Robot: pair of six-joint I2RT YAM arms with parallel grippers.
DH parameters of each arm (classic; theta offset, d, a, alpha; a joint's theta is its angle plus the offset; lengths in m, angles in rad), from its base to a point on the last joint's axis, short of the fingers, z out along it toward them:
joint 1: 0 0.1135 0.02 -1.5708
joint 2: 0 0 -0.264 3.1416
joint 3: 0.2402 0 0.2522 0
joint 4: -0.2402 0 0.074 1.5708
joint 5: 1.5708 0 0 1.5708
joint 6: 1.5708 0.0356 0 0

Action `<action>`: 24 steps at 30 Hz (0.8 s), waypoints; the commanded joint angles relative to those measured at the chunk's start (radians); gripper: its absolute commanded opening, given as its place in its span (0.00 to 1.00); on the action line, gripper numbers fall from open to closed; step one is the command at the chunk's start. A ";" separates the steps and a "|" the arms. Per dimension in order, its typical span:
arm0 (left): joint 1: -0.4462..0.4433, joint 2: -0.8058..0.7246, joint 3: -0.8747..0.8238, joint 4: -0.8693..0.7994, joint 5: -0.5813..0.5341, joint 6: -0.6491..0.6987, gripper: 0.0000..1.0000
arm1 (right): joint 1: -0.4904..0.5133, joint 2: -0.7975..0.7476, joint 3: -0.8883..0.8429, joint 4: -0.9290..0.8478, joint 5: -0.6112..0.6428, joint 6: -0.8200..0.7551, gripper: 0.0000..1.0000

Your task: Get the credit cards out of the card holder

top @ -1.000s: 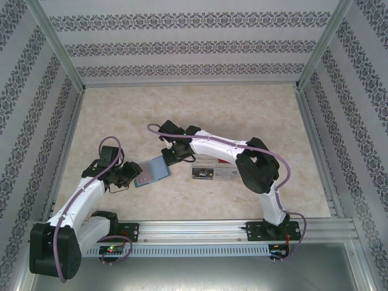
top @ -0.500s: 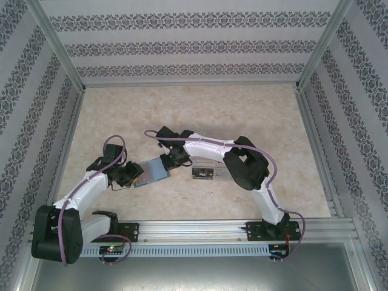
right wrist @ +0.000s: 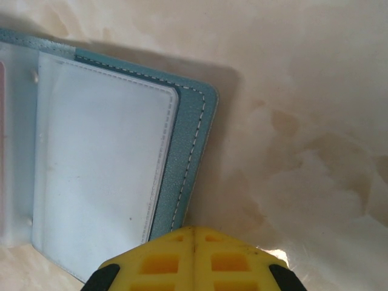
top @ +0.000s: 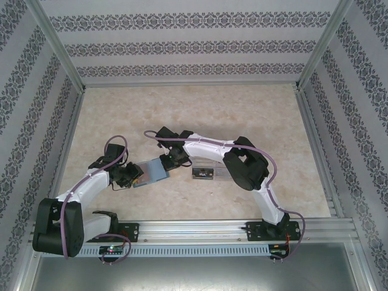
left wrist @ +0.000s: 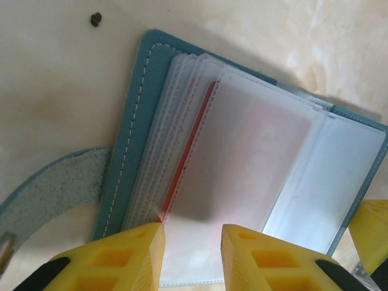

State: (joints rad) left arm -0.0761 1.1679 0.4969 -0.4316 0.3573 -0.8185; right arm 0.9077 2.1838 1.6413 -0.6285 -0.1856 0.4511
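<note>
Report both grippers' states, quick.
Left gripper: open, fingers apart over the sleeves of the card holder.
Right gripper: shut, the card holder's edge between its fingers.

Both arms are built alike: the left arm [top: 85, 185] and the right arm [top: 209, 147] have smooth white shells between bulky black joint housings. A purple cable [top: 115, 138] loops along each arm from base to wrist. Each black base [top: 273, 230] is bolted to a silver rail [top: 194, 227] at the near edge. A small green light [top: 114, 247] glows on the board by the left base. The left end effector [left wrist: 193, 251] has two yellow fingers [left wrist: 136, 257] moulded with square recesses, and black parts behind them. The right end effector [right wrist: 193, 257] has the same yellow fingers, with black corners at each side.
</note>
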 commanded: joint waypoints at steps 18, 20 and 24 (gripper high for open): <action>-0.011 0.059 -0.016 0.187 0.126 -0.002 0.48 | 0.013 0.033 0.046 -0.022 -0.040 0.024 0.00; -0.014 0.062 -0.015 0.198 0.139 -0.004 0.48 | 0.014 0.036 0.046 -0.023 -0.043 0.023 0.00; -0.021 0.062 -0.014 0.241 0.187 -0.007 0.48 | 0.014 0.037 0.052 -0.025 -0.041 0.022 0.00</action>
State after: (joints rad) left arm -0.0845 1.2278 0.4965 -0.2531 0.4915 -0.8196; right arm 0.9077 2.1933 1.6588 -0.6395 -0.2047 0.4660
